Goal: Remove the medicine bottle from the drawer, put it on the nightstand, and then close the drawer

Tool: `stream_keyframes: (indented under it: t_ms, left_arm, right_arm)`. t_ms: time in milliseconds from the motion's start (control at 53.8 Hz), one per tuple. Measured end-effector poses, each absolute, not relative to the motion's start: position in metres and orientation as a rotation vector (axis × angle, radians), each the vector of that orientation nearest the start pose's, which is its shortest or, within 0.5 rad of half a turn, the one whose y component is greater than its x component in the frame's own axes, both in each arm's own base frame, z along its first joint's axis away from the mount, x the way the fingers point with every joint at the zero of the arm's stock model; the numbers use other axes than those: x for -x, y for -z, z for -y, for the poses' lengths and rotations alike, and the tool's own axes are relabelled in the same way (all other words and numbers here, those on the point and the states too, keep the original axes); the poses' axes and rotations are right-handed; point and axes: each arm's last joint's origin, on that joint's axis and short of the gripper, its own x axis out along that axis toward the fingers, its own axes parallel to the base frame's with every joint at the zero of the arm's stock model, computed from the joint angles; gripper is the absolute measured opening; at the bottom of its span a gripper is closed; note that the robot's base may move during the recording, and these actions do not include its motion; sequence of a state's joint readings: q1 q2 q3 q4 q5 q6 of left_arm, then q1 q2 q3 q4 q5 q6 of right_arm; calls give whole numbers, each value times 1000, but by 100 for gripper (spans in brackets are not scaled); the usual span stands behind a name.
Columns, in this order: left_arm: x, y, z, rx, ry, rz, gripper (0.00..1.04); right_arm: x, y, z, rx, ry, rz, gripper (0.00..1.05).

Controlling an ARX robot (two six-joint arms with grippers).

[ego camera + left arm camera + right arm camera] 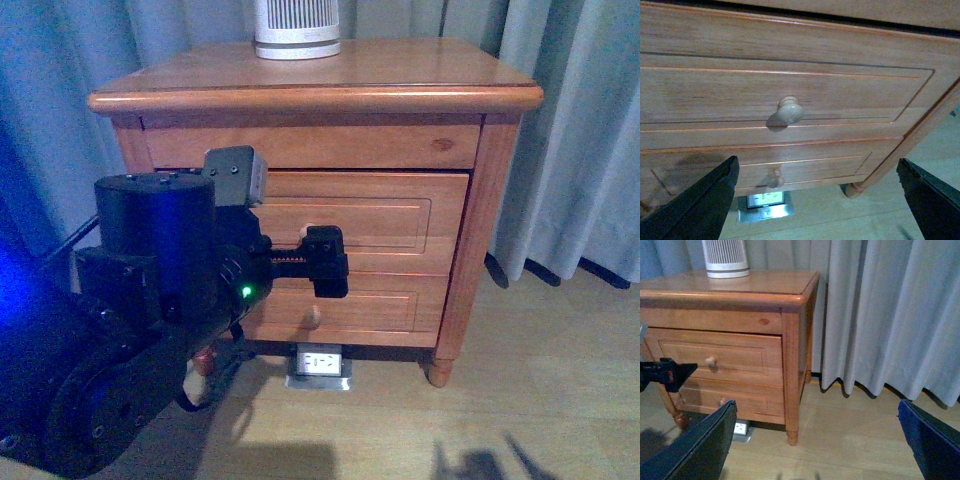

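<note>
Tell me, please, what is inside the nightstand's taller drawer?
Nothing inside shows: the panel front of the drawer covers its interior in every view. Only that front and its round knob are visible.

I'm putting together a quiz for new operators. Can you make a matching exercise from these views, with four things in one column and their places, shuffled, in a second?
Things:
1. white slatted device
2. floor socket
3. left pincer
4. curtain

Places:
A. hanging behind and beside the nightstand
B. standing on the nightstand's top
C. open, facing the knob of the drawer
D. on the floor under the nightstand's front

Pairs: 1-B, 2-D, 3-C, 4-A
</note>
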State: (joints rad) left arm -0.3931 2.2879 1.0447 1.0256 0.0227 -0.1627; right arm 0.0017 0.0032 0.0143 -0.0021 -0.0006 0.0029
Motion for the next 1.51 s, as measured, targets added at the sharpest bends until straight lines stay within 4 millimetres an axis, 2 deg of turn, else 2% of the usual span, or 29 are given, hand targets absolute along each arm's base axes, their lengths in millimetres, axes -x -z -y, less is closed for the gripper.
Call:
stream_keyframes:
  t_ms: [204, 465, 781, 1097, 1506]
  left_arm:
    - [-424, -60, 176, 91, 370, -226, 98]
    - [-452, -48, 193, 49, 365, -213, 98]
    - [-462, -38, 202, -2, 348, -199, 98]
    - [-470, -31, 186, -113, 250, -176, 98]
    - [-479, -19, 191, -126, 208, -218, 98]
  right_arm:
    - [-97, -168, 0, -3, -2, 9, 98]
    - [-97, -168, 0, -3, -2, 9, 98]
    - [-97, -168, 0, -3, -2, 9, 98]
    - [-97, -168, 0, -3, -2, 9, 98]
    - [-97, -168, 0, -3, -2, 9, 98]
